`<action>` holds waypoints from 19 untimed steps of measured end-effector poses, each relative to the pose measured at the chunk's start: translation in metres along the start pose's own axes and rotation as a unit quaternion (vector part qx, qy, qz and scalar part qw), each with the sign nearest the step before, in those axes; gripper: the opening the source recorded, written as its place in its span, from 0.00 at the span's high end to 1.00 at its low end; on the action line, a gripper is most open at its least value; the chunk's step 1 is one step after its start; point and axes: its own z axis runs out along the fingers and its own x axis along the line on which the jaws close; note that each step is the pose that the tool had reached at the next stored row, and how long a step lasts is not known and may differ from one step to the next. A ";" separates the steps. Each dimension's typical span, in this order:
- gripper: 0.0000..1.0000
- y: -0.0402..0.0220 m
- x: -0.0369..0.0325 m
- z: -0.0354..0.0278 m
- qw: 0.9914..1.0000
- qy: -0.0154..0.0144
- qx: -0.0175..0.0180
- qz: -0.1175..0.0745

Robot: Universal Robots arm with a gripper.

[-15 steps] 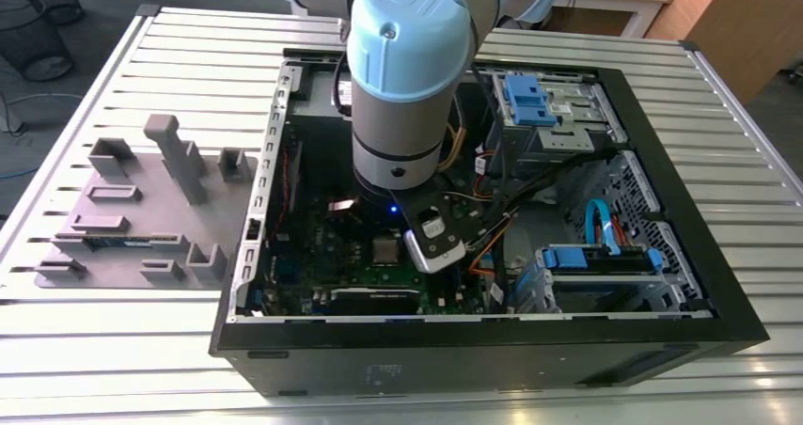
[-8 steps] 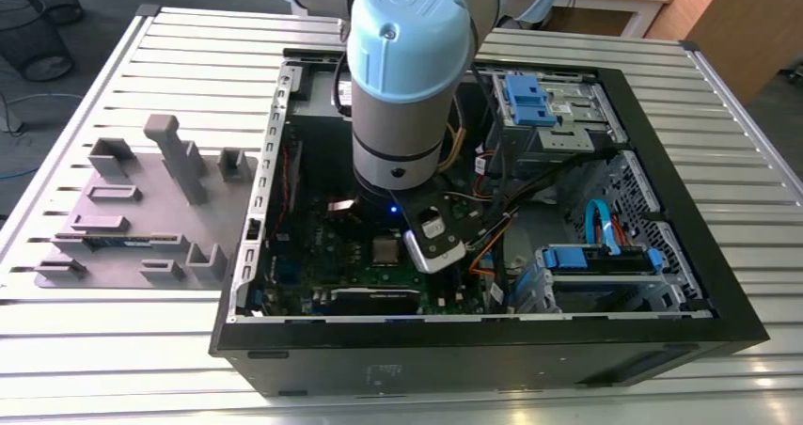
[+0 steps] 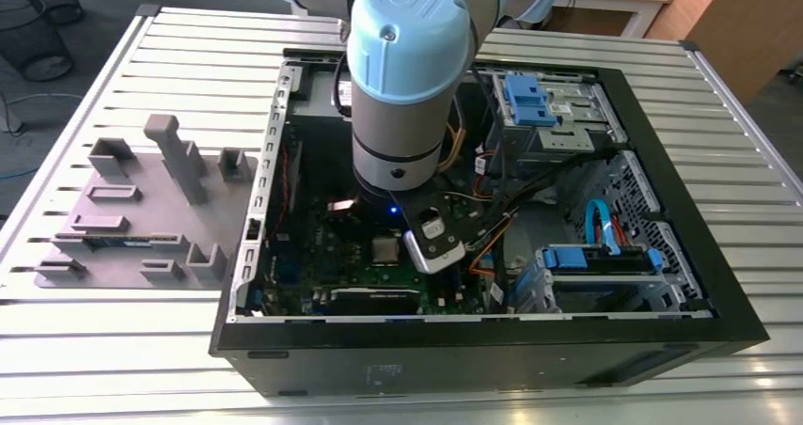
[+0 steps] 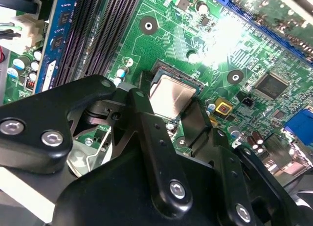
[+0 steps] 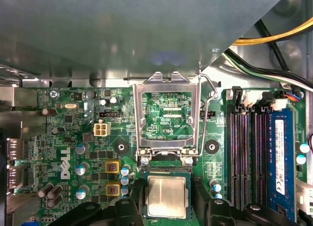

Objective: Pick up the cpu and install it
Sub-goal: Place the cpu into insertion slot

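Tool (image 5: 168, 204) closed on cpu (image 5: 166, 195); cpu held at socket (image 5: 166, 172).

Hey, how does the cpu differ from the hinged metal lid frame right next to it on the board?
The cpu is a solid square plate; the lid frame is an open window with green board showing through. In the first wrist view the cpu looks smaller than the frame. The cpu is held flat at the socket, while the frame is swung open beside it. Both are dull silvery metal.
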 end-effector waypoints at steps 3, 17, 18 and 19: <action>0.48 0.0001 0.0000 -0.0029 1.000 0.000 0.000 0.000; 0.62 0.0002 -0.0001 -0.0069 1.000 0.000 0.000 0.000; 0.62 0.0002 -0.0001 -0.0070 1.000 0.000 0.000 0.000; 0.62 0.0002 -0.0001 -0.0070 1.000 0.000 0.000 0.000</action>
